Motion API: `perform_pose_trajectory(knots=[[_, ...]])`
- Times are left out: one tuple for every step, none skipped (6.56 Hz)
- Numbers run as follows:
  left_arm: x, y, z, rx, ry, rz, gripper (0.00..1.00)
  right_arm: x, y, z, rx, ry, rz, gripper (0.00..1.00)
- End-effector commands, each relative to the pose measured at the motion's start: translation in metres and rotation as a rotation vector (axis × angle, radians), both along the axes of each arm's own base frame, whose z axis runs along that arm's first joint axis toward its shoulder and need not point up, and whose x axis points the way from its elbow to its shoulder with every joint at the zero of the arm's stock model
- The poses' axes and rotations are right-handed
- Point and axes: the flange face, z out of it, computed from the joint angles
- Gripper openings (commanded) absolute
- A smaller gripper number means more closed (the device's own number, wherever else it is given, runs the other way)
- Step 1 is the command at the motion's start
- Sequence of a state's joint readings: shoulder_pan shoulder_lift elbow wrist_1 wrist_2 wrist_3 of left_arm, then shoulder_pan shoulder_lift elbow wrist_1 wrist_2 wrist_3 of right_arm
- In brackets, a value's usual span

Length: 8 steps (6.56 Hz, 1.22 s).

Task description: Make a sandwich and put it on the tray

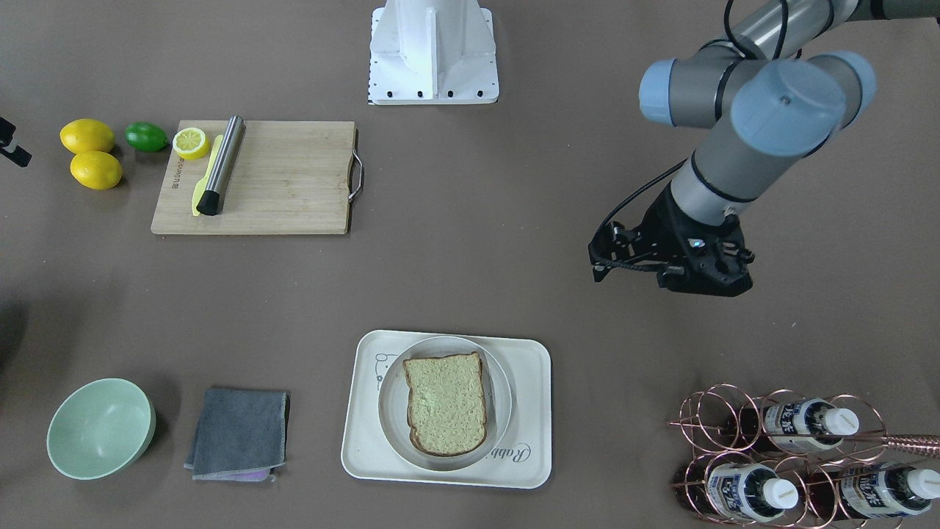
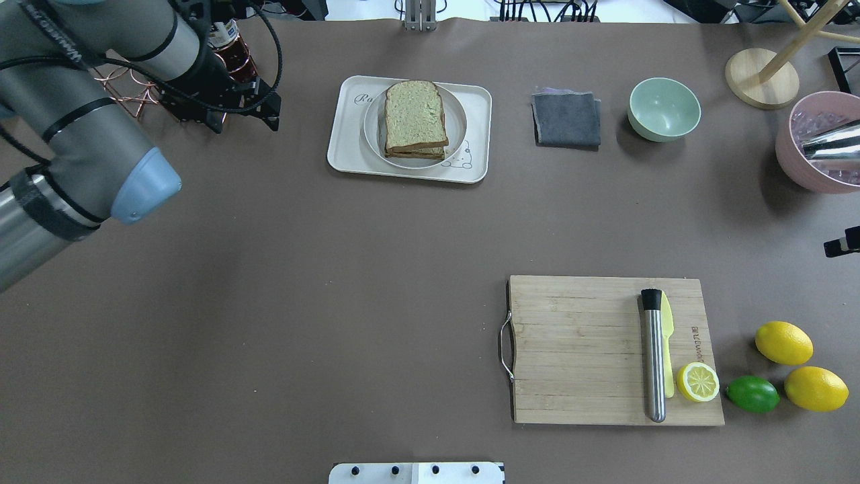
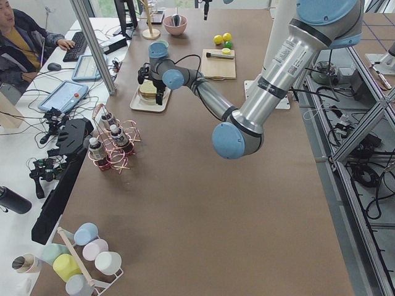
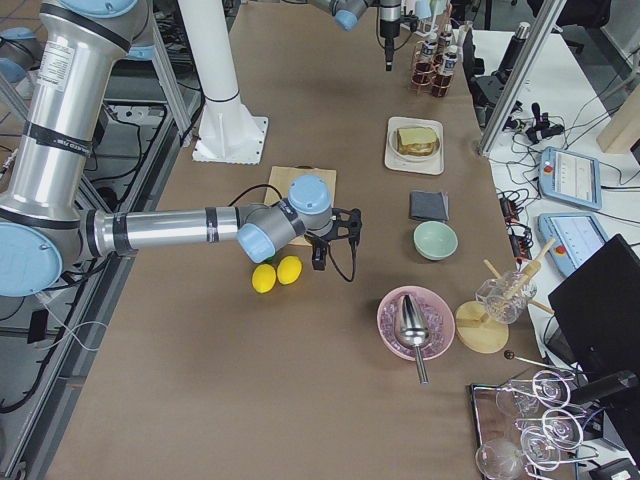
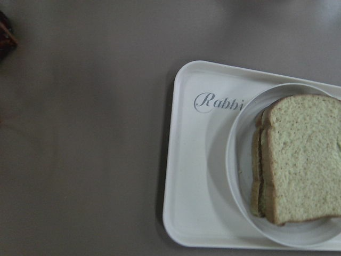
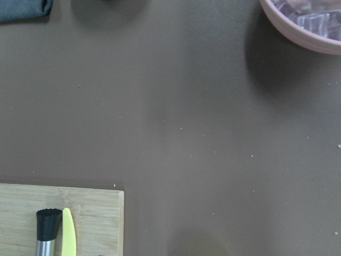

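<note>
Your sandwich (image 1: 445,402) sits on the round plate (image 1: 391,433), which rests on the tray (image 1: 530,441). It lies off to one side of the left tool (image 1: 672,261) and below it, not under it. Expect it to be light, soft and loose: the slices could slide apart, so I'd take the stiff plate rim or the tray rim, never the bread. The front view shows only the top slice. The overhead view shows stacked crust edges, and the left wrist view a lower slice peeking out. No egg shows anywhere. For the left tool and the right tool (image 4: 328,245), the fingers are spread, not pressed together.
</note>
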State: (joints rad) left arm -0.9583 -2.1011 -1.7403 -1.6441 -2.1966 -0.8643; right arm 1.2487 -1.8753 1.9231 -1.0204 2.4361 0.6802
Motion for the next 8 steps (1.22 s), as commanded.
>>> perform_pose_trajectory(knots=[[-0.1,0.057,0.039,0.079,-0.103,0.064,0.98,0.032,-0.002,0.021,0.025,0.06,0.011,1.0],[-0.156,0.07,0.082,0.108,-0.157,0.075,0.98,0.058,-0.006,0.032,0.05,0.116,-0.006,1.0],[-0.213,0.072,0.128,0.173,-0.22,0.125,0.98,0.088,-0.003,0.043,0.065,0.15,-0.022,1.0],[-0.261,0.072,0.175,0.204,-0.257,0.179,0.98,0.104,-0.001,0.053,0.063,0.194,-0.041,1.0],[-0.299,0.067,0.219,0.183,-0.256,0.197,0.98,0.109,-0.004,0.055,0.05,0.218,-0.041,1.0],[-0.337,0.079,0.247,0.199,-0.26,0.213,0.98,0.108,-0.003,0.058,0.043,0.223,-0.042,1.0],[-0.351,0.096,0.274,0.184,-0.264,0.231,0.98,0.109,-0.003,0.063,0.035,0.231,-0.043,1.0],[-0.357,0.114,0.285,0.158,-0.252,0.225,0.98,0.11,-0.003,0.065,0.035,0.24,-0.043,1.0]])
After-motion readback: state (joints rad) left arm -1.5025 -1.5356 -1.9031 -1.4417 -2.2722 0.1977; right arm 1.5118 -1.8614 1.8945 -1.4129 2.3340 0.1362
